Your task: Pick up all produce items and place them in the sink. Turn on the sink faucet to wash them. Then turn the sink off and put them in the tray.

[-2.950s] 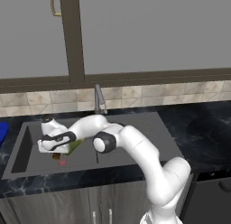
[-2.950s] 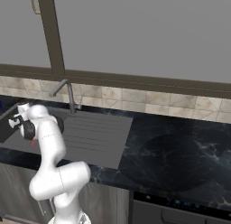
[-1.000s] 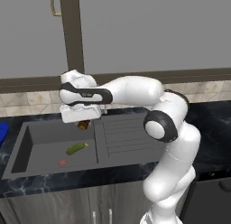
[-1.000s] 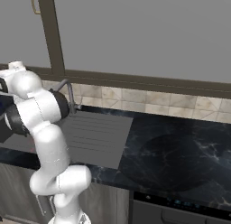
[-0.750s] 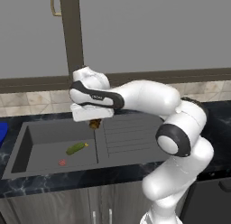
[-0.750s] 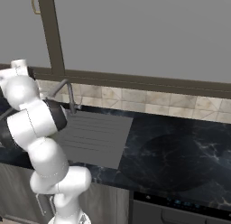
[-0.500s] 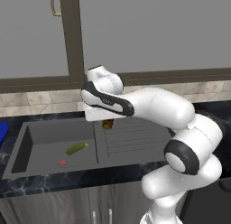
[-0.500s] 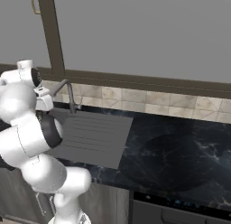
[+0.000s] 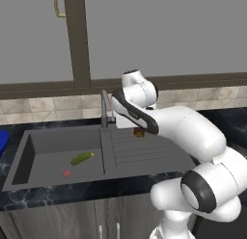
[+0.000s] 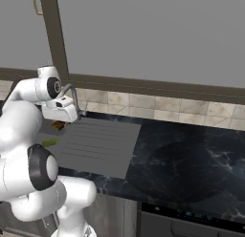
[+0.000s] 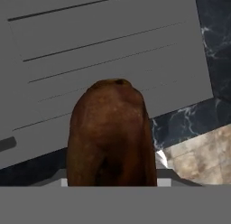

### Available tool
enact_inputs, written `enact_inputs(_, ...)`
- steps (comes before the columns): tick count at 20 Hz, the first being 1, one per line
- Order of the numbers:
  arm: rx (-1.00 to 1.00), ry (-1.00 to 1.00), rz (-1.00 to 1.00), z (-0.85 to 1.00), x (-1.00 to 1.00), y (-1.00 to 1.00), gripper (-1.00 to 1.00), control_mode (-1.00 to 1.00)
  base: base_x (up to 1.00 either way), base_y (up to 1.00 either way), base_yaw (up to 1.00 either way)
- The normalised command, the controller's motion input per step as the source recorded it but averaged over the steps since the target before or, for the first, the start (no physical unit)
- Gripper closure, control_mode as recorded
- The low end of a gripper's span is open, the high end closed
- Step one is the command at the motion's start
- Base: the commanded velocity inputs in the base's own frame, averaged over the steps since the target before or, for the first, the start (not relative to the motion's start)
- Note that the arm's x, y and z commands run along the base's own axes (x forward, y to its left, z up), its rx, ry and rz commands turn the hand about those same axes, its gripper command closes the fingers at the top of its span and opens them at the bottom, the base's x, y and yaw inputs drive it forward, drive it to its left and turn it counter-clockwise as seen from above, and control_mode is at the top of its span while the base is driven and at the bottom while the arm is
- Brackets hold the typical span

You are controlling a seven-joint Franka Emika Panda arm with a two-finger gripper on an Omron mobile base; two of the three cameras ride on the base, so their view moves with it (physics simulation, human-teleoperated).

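My gripper (image 9: 138, 130) is shut on the stubby brown-orange produce item (image 9: 140, 133), which hangs high above the ribbed drainboard (image 9: 144, 153), right of the sink faucet (image 9: 104, 109). In the hand view the brown item (image 11: 110, 137) bulks large over the drainboard (image 11: 90, 47) and hides the fingertips. From the right base view the gripper (image 10: 60, 120) holds it (image 10: 58, 126) beside the faucet (image 10: 74, 95). The green cucumber-like item (image 9: 82, 158) lies in the sink (image 9: 48, 141) basin. A blue tray (image 9: 1, 141) edge shows at far left.
A small red spot (image 9: 66, 173) lies on the basin floor near the cucumber. Dark marble counter (image 10: 191, 159) stretches to the right of the drainboard. A tiled backsplash and a window frame rise behind the faucet.
The arm has swung right, carrying the brown item from above the basin, past the faucet, to over the drainboard. The green item has stayed in the basin.
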Motion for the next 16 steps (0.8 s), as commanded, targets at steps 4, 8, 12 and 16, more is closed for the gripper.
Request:
enact_inputs(4, 0.0, 0.09, 0.0, 0.03, 0.24, -0.43, 1.0, -1.0, 0.0, 0.0, 0.0)
enact_inputs(8, 0.0, 0.1, 0.0, 0.0, 0.17, -0.28, 1.0, -1.0, 0.0, 0.0, 0.0)
enact_inputs(12, 0.0, 0.04, 0.0, 0.0, -0.05, -0.11, 1.0, 1.0, -0.23, -0.02, 0.0)
enact_inputs(16, 0.0, 0.0, 0.0, 0.0, 0.0, 0.0, 1.0, 1.0, -0.98, 0.03, 0.0)
